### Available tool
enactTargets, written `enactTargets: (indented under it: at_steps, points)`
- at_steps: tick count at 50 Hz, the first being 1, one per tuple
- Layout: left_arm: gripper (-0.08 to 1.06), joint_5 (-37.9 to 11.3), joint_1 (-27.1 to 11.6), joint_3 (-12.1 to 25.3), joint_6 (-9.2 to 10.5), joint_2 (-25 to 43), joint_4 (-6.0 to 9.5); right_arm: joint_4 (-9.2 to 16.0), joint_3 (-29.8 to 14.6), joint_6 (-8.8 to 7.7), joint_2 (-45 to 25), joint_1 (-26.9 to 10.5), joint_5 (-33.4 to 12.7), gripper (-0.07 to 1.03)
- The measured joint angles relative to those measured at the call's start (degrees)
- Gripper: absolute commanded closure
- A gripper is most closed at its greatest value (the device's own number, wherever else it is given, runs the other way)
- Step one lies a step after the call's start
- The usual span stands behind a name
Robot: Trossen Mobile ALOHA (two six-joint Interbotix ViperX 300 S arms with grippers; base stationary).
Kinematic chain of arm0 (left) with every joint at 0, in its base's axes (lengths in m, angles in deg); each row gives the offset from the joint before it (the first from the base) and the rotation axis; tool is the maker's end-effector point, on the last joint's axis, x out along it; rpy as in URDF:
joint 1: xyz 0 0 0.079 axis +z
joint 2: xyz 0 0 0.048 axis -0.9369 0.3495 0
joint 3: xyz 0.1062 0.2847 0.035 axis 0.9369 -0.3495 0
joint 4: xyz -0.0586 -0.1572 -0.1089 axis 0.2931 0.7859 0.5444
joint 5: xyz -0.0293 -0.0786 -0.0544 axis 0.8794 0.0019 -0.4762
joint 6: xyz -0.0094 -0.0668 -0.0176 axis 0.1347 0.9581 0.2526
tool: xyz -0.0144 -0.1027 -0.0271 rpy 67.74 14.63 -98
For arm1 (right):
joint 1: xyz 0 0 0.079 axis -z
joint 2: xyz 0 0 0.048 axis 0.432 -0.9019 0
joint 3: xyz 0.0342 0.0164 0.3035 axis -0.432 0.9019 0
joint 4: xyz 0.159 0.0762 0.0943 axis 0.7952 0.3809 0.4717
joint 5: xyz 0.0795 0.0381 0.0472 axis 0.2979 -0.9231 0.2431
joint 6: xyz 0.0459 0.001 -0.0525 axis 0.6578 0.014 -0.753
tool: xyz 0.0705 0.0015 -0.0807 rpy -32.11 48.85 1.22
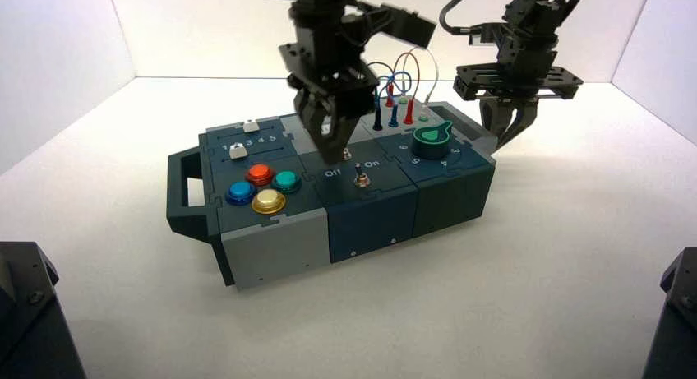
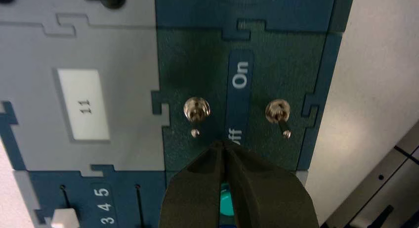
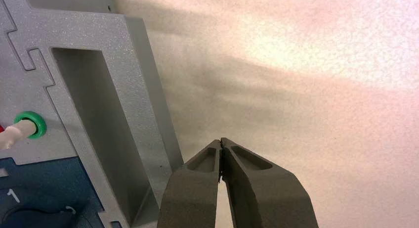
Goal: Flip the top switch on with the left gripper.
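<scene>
Dark blue panel | top switch (image 2: 196, 111): silver, tilted toward "Off"

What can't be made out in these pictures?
- Green button, left wrist view: mostly behind the left pincer.
- "Off" lettering, left wrist view: first letter partly covered by that pincer.
- Green knob's pointer, right wrist view: cut off by the picture's edge.
- Contact between left pincer and top switch, high view: blurred, arm in front.
- Right pincer, left wrist view: outside the picture.
</scene>
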Motion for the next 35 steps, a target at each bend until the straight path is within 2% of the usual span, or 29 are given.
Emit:
enactTargets:
  at_steps: [18,35]
  points:
    - [1.01,1.23,0.88,-0.62,-0.18,-0.26,-0.26,-0.09,-0.18,-0.18,-0.62,0.09,0.0,0.99]
    - [1.01,1.32,1.14,1.67,-1.32,0.62,-1.05,-0.09,-0.18,-0.18,-0.62,0.0,0.0,0.99]
